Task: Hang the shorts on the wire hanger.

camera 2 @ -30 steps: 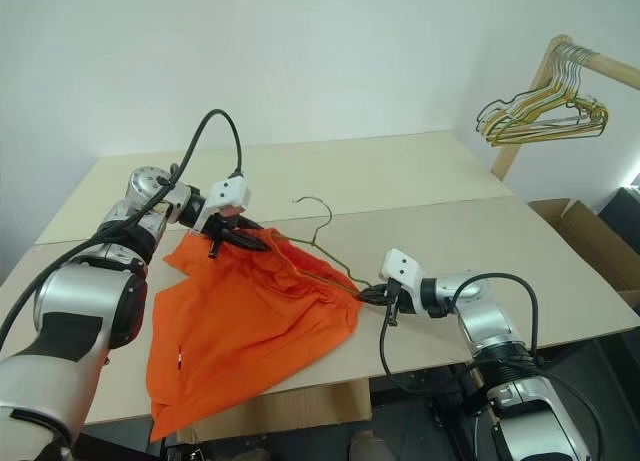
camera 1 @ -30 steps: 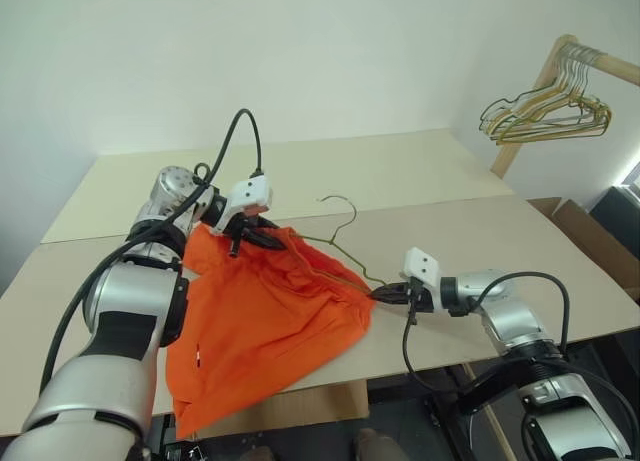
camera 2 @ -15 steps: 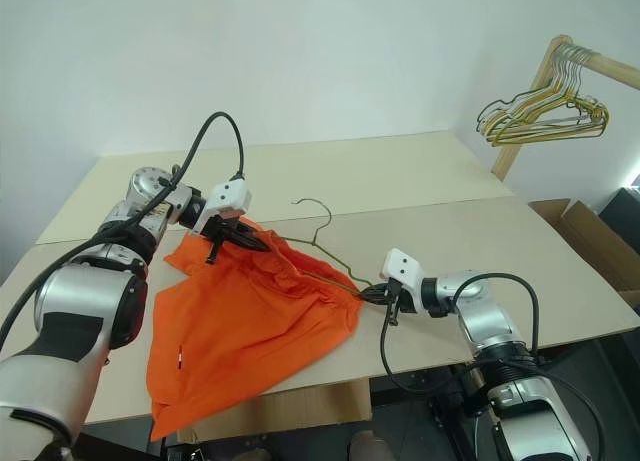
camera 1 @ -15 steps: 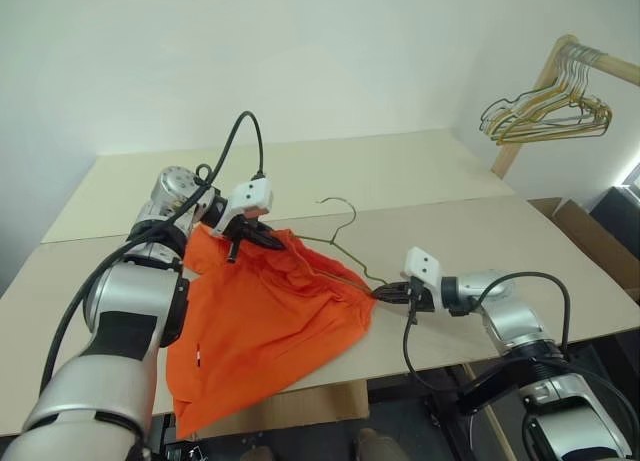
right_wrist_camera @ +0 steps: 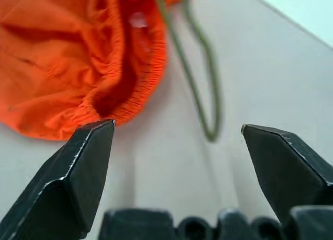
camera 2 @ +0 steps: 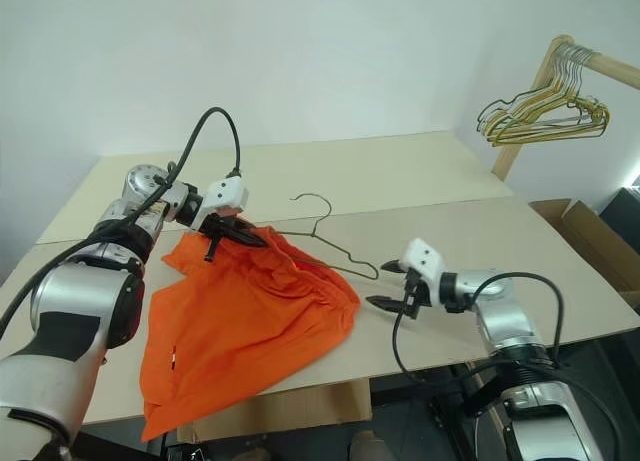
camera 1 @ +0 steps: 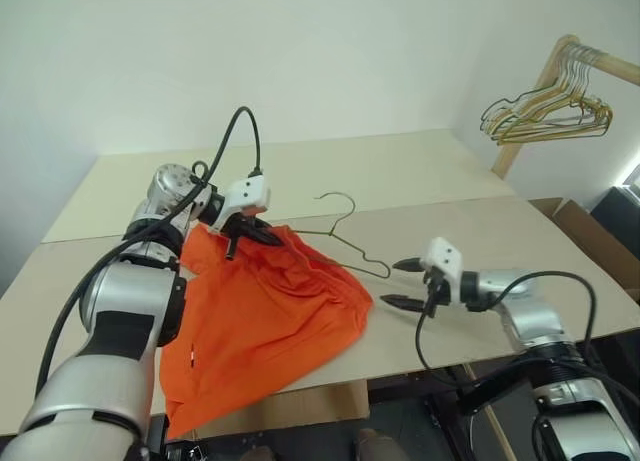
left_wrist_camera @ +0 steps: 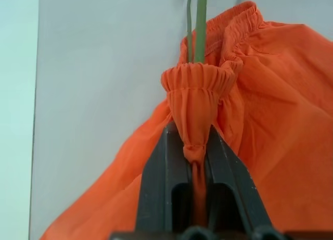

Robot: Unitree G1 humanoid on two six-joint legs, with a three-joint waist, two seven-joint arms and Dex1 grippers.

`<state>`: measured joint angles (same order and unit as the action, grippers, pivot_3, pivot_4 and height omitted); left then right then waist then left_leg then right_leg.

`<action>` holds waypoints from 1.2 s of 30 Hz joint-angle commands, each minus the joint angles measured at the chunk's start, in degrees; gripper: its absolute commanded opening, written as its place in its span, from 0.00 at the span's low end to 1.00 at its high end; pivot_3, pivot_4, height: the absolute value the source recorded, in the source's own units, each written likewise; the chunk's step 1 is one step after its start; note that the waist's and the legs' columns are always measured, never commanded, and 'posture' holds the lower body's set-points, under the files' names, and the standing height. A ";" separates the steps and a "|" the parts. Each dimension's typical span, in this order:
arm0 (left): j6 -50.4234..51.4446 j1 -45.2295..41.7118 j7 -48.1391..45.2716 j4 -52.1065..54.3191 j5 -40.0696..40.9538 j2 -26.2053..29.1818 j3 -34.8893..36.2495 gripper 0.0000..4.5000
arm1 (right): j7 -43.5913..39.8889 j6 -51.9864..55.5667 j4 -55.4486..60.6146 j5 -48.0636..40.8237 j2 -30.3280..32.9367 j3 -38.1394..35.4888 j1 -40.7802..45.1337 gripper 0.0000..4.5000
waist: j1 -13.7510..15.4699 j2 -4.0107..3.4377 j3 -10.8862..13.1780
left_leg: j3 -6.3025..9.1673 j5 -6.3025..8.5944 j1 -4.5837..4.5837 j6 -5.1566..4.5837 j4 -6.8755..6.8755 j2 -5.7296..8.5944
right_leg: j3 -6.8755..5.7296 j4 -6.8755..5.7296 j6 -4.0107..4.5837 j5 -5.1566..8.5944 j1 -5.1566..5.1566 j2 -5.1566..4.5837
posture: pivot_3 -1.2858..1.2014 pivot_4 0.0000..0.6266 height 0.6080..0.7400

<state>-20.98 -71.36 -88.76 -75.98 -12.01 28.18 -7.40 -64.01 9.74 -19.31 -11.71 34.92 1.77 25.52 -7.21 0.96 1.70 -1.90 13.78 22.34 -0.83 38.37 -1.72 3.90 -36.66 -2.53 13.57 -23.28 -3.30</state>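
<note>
Orange cloth, soft and light: from my head, the shorts (camera 1: 270, 306) sag over the table (camera 1: 480, 231) edge, the wire hanger (camera 1: 345, 243) threaded through. The thin wire will likely flex; the waistband grips best. My left wrist shows my left claw (left_wrist_camera: 195, 151) pinching that gathered band. My right wrist shows my right claw (right_wrist_camera: 177, 146) wide, empty, just short of the hanger's end.
</note>
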 commanded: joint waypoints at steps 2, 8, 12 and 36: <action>-0.68 -2.78 0.89 1.38 1.26 1.26 1.30 0.00 | -0.11 12.98 1.79 -8.70 3.22 -7.94 -0.93 0.97 | 0.08 0.00 0.00 | 0.00 0.00 0.00 0.00 0.00 0.00 | 0.00 0.01 0.00 0.00 0.02 0.00 | 0.48 0.00 1.00; -0.87 -4.55 0.91 1.56 2.33 1.69 2.38 0.00 | 1.66 25.79 13.79 -18.33 3.39 -13.46 -13.00 0.97 | 0.20 0.01 0.01 | 0.03 0.01 0.04 -0.01 -0.01 -0.01 | -0.05 0.02 0.01 0.03 0.01 0.01 | 0.47 0.00 1.00; -1.25 -5.90 0.50 1.61 2.81 1.75 3.08 0.00 | 8.90 28.30 21.80 -19.61 -3.01 -11.34 -17.75 0.97 | -0.62 0.02 0.01 | 0.01 0.01 -0.03 -0.01 -0.01 -0.03 | 0.02 -0.05 -0.01 0.04 0.02 0.02 | 0.47 0.00 1.00; -1.65 -7.71 0.75 1.73 3.29 2.14 4.76 0.00 | 18.60 25.13 14.98 -15.17 -19.27 -0.66 -9.41 0.97 | -1.32 0.02 0.01 | 0.17 0.01 0.00 0.00 0.05 0.00 | -0.02 -0.15 -0.38 0.26 0.01 0.01 | 0.48 0.00 1.00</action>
<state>-21.38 -76.92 -88.49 -75.93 -10.76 29.97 -3.87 -44.06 35.10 -5.19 -25.04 16.08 1.74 14.38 -8.53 0.98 1.71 -1.72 13.79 22.34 -0.84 38.42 -1.71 3.88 -36.82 -2.92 13.83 -23.28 -3.29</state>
